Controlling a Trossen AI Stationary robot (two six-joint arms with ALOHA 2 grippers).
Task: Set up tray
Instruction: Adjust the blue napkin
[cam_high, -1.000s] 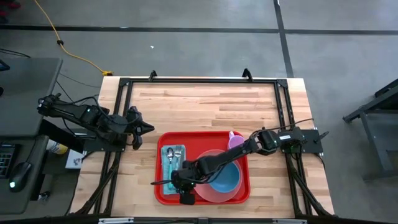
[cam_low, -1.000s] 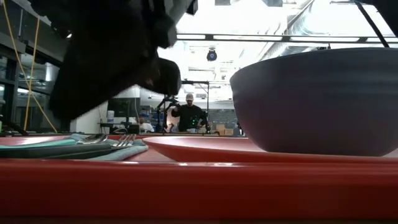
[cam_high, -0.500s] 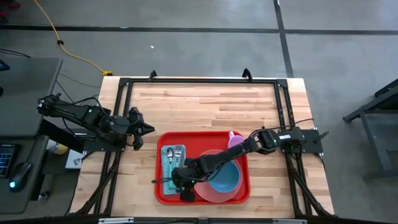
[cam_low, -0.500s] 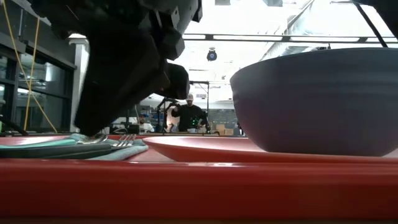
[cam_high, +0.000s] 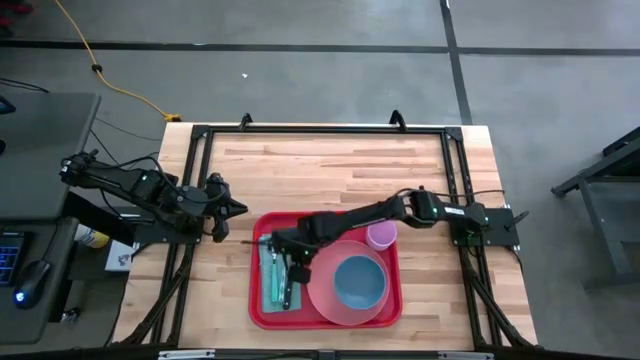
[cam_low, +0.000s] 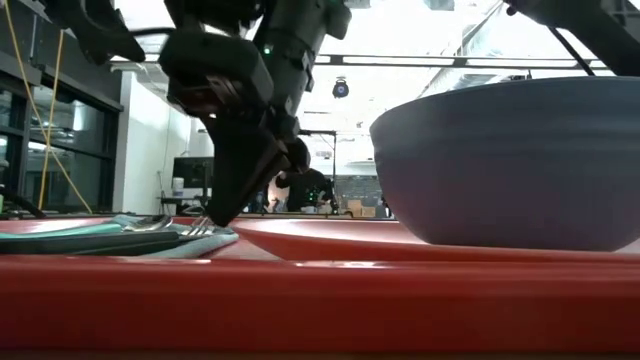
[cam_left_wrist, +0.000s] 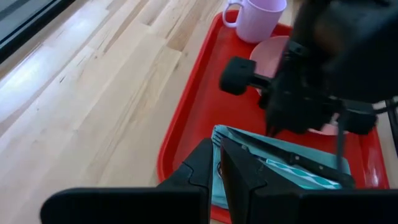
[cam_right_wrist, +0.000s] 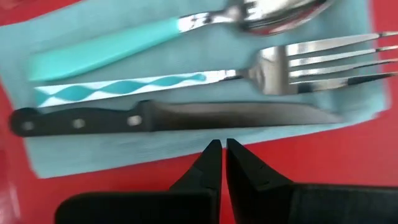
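Observation:
The red tray (cam_high: 256, 300) lies on the wooden table's near middle. On its left part a teal napkin (cam_high: 270, 285) carries a spoon (cam_right_wrist: 186, 25), a fork (cam_right_wrist: 298, 65) and a black-handled knife (cam_right_wrist: 168, 117) side by side. My right gripper (cam_right_wrist: 222, 144) is shut and points steeply down at the napkin's edge beside the knife's blade, near the napkin's far end (cam_high: 288, 258). A pink plate (cam_high: 322, 300) with a blue bowl (cam_high: 360, 283) and a lilac mug (cam_high: 380, 236) fill the tray's right part. My left gripper (cam_high: 238, 208) waits shut above the table, left of the tray. My right gripper comes from above with its shut fingertips (cam_low: 213, 218) low over the napkin's edge (cam_right_wrist: 186, 152) next to the knife blade. Whether they touch the napkin or the tray, I cannot tell.
Bare wood stretches across the table's far half (cam_high: 330, 160) and left of the tray (cam_high: 215, 280). A black frame (cam_high: 195, 150) runs round the table's edges. The bowl (cam_low: 510, 160) stands high at the tray's near right.
My right gripper has swung from the tray's near edge toward its far edge along the napkin's right side, tipping steeper, and stays shut. The cutlery and napkin lie as before.

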